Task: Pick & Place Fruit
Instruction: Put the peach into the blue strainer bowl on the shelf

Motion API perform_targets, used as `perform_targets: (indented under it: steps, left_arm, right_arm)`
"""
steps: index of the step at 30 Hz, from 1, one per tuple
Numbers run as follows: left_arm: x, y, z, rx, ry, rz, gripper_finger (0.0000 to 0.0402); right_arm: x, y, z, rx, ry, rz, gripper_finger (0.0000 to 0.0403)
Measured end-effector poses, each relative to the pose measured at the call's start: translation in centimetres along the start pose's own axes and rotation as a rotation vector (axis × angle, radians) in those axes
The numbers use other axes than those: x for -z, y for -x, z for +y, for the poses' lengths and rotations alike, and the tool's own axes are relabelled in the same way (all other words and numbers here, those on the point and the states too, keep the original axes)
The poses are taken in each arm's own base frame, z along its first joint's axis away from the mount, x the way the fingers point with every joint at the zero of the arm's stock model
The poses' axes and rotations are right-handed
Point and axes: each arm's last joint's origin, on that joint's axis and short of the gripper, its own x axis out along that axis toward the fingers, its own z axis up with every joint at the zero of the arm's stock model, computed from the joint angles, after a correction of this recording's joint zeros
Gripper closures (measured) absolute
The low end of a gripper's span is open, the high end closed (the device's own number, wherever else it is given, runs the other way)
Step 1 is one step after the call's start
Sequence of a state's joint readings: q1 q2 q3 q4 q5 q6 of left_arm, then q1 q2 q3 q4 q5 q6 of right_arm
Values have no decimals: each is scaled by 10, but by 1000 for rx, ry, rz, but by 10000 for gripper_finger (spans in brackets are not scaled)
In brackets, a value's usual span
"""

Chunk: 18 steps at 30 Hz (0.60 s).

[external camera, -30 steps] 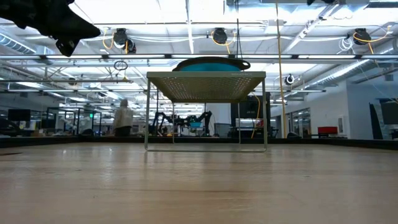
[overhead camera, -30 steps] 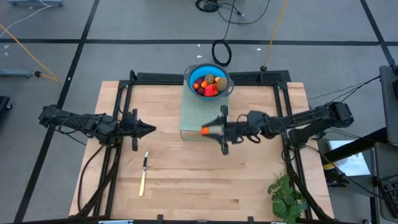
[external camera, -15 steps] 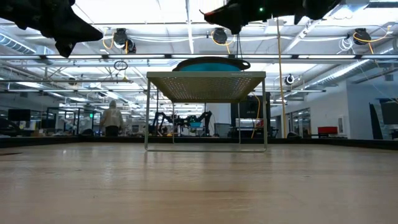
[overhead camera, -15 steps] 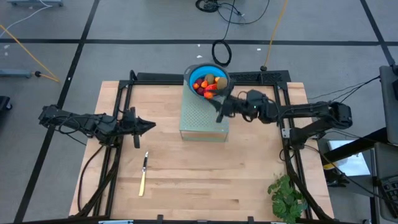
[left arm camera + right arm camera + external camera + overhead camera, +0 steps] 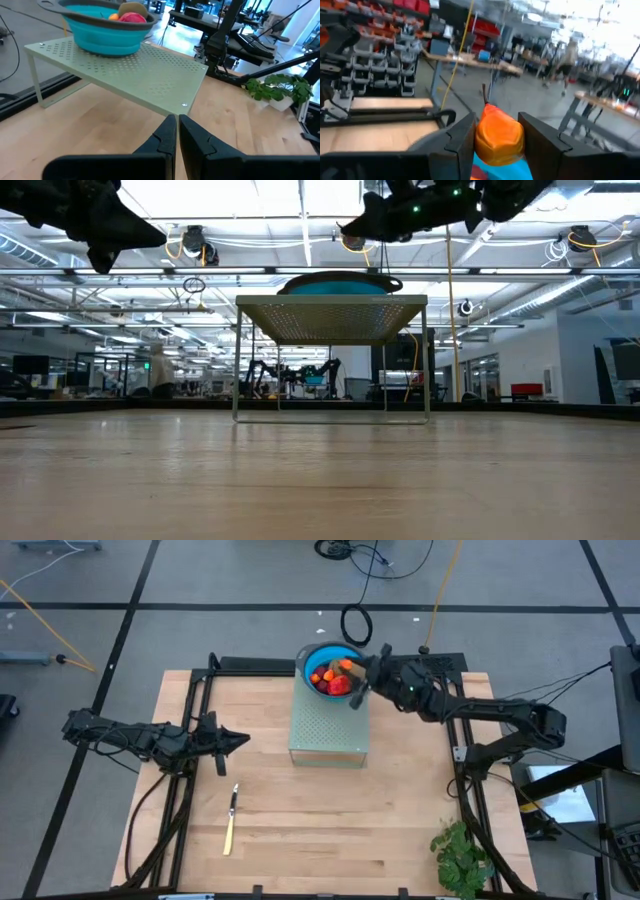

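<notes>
The right gripper (image 5: 362, 668), fingers clamped on a small orange fruit (image 5: 499, 137), has moved from beside the rack to above the blue bowl (image 5: 312, 652). The left gripper (image 5: 243, 742), fingers together, remains over the surface (image 5: 300, 830).

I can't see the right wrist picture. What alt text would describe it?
Two dark gripper fingers clamp a small glossy orange fruit piece just above the rim of a blue bowl. Behind lie a blurred workshop floor, storage racks and a distant person.
</notes>
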<state>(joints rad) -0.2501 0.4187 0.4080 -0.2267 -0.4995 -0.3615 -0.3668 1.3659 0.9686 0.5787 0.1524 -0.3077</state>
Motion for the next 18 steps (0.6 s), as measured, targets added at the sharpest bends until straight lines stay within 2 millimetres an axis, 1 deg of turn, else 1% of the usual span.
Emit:
perform_targets:
  steps: [2, 7, 11, 15, 18]
  left_arm:
    - [0, 0, 0, 0, 8, 0, 382]
    - [0, 0, 0, -1, 11, -1, 382]
    - [0, 0, 0, -14, 11, -5, 382]
    - [0, 0, 1, -43, 10, -17, 382]
    - [-1, 0, 1, -51, 10, -19, 382]
  right_arm:
    - [-2, -3, -6, 2, -30, 41, 268]
    - [-15, -10, -21, -88, -73, 161, 268]
    - [-24, -13, -34, -103, -117, 214, 268]
    - [-25, -13, -50, -126, -204, 251, 268]
    - [-20, -12, -59, -160, -269, 287, 268]
